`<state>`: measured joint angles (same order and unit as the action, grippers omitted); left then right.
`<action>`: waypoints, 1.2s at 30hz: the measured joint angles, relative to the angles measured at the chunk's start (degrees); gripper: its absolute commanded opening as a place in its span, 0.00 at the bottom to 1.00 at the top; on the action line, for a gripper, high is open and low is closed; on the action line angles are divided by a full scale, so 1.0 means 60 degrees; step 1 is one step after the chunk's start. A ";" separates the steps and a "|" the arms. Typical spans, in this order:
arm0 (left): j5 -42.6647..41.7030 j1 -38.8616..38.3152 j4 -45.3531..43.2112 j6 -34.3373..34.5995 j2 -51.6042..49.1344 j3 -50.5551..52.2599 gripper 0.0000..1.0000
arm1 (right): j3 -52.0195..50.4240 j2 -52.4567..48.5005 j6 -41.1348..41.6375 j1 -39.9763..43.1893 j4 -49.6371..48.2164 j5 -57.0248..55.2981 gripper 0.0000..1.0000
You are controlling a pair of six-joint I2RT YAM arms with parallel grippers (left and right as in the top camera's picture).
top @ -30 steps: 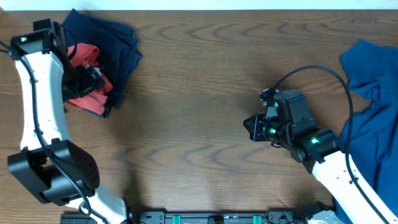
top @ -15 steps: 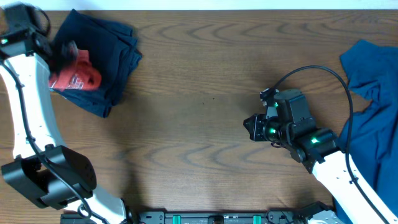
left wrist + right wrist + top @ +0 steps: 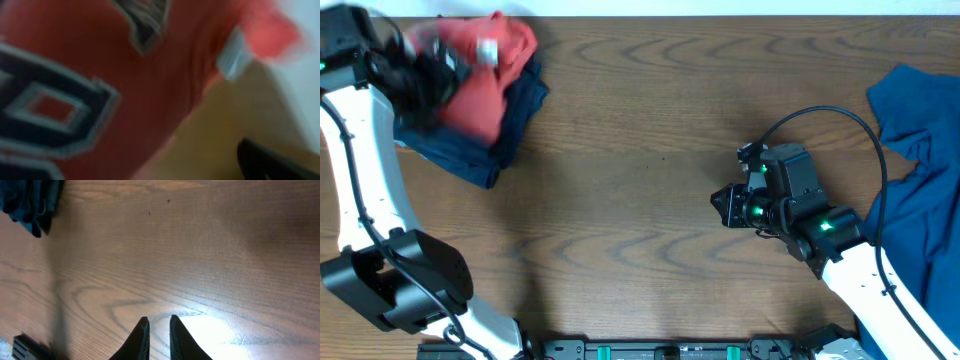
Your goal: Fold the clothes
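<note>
**Red shirt bunched at the left gripper, right gripper idling over bare wood**

The left gripper (image 3: 432,55) is showing only as a smear at the far corner of the table (image 3: 640,150). Its jaws are standing wide apart, and they are not pinching cloth. The coral-red T-shirt (image 3: 485,75) is sitting right against it and spreading away on its right side, toward the middle of the table. From the left wrist camera the shirt is filling the left side of the view, pressed up close. Its dark printed lettering (image 3: 45,110), edged in white, is showing blurred, with one small white label (image 3: 234,56) sticking out at the hem.

Under the red shirt, and reaching past it toward the arm's base, the dark navy garment (image 3: 515,105) is lying in a rumpled heap, partly covered.

The right gripper (image 3: 723,207) is hanging well apart from all of this, over open wood. Its two fingers (image 3: 142,340) are standing nearly together, with only a thin strip of table showing between them. They are holding nothing and touching no cloth. Far ahead of it and off to its left, a corner of the navy heap is showing in the wrist view. Behind it, out on its right side, the mid-blue garment (image 3: 910,140) is lying crumpled along the table's edge, with the right arm crossing over part of it.

Counting up, I am seeing three garments: one red, one navy, one blue. There are two arms, with one gripper apiece.
</note>
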<state>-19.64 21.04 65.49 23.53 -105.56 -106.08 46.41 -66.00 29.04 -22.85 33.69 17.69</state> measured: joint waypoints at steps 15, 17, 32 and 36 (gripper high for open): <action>0.2269 0.0514 0.0412 -0.2036 -0.1566 0.0401 0.98 | 0.0000 0.0000 -0.0674 0.0000 -0.0015 0.0084 0.11; 0.1082 0.0514 0.0375 -0.2605 -0.1534 0.0397 0.98 | 0.0000 0.0000 -0.0933 0.0000 -0.0047 0.0087 0.10; -1.0510 0.0729 -0.1355 -0.4444 -0.1279 0.0299 0.98 | 0.0000 0.0000 -0.1468 0.0000 -0.0572 0.0124 0.47; -1.0826 0.0714 -0.1355 -0.4182 -0.1045 0.0299 0.98 | 0.0000 0.0000 -0.1483 0.0000 -0.0576 0.0117 0.50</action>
<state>-84.60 25.32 57.36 -1.56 -111.83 -104.29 46.41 -66.00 20.14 -22.85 30.24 18.39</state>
